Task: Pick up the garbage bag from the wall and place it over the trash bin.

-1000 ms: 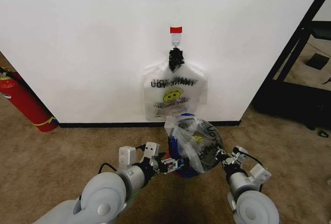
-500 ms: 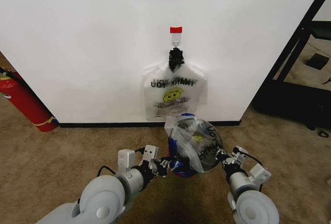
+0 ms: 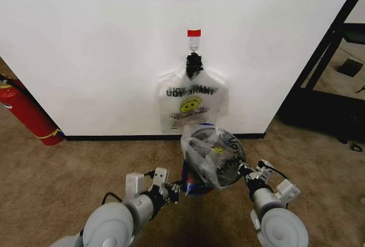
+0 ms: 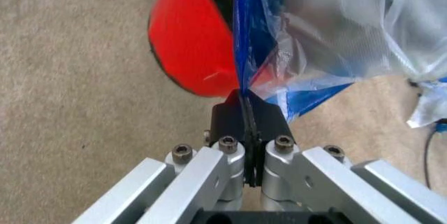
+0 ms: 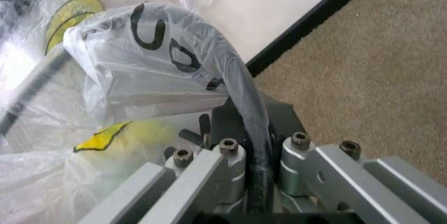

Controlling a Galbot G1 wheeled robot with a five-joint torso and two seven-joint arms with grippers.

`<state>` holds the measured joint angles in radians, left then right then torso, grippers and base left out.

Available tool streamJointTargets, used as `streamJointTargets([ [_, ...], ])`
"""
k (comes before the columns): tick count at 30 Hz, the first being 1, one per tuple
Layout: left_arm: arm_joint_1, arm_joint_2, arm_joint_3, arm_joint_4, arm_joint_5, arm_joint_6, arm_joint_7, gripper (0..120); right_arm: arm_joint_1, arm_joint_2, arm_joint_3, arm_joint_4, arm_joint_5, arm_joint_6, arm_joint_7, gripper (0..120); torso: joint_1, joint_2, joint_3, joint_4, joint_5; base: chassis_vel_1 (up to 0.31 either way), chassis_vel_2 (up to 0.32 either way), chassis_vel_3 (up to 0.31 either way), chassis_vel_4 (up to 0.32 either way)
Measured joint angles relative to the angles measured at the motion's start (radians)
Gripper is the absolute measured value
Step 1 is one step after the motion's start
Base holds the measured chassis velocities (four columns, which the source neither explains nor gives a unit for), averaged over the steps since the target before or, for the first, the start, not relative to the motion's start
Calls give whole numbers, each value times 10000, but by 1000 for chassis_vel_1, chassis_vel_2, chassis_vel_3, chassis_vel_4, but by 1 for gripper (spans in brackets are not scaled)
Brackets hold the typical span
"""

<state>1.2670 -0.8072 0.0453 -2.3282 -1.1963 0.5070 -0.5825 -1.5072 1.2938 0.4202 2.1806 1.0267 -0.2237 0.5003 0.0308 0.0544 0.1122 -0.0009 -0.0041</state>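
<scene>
The see-through garbage bag [image 3: 208, 153] with blue patches lies draped over the round black trash bin [image 3: 225, 173], which stands on the carpet just in front of the white wall [image 3: 85, 41]. My left gripper [image 3: 175, 190] is shut on the bag's blue edge [image 4: 255, 41], low on the bin's left side and beside the bin's red base [image 4: 192, 41]. On the bin's right side, my right gripper [image 3: 244, 171] is shut on the bag where the plastic wraps the black rim [image 5: 241, 85].
Another plastic bag with a yellow smiley [image 3: 193, 101] hangs from a hook [image 3: 194, 44] under a red tape strip, right behind the bin. A red fire extinguisher [image 3: 25, 113] leans at the left. A black frame [image 3: 336, 36] stands at the right.
My left gripper has moved down and back toward me, then shut on the bag's blue edge low on the bin's left side. The right gripper has stayed put.
</scene>
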Motion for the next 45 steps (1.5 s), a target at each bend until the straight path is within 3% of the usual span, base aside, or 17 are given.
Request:
streamJointTargets([
  [24,-140,-890,614,1801,1673,-299,441,0,-206,-42,105,788,1172,-461,429,0,0,0,0,-2,0,0,0,0,0],
  [31,-57,-1119,545,1876,1910,-357,505,0,-253,-17,99,757,1117,-491,436,0,0,0,0,-2,0,0,0,0,0],
  [35,137,-1057,452,1465,1919,-345,684,1,-244,-1,83,634,1050,-491,437,0,0,0,0,-2,0,0,0,0,0],
  [45,450,-132,-120,484,2586,152,1388,39,-22,-24,84,212,950,-458,434,0,0,0,0,-1,0,0,0,0,0],
])
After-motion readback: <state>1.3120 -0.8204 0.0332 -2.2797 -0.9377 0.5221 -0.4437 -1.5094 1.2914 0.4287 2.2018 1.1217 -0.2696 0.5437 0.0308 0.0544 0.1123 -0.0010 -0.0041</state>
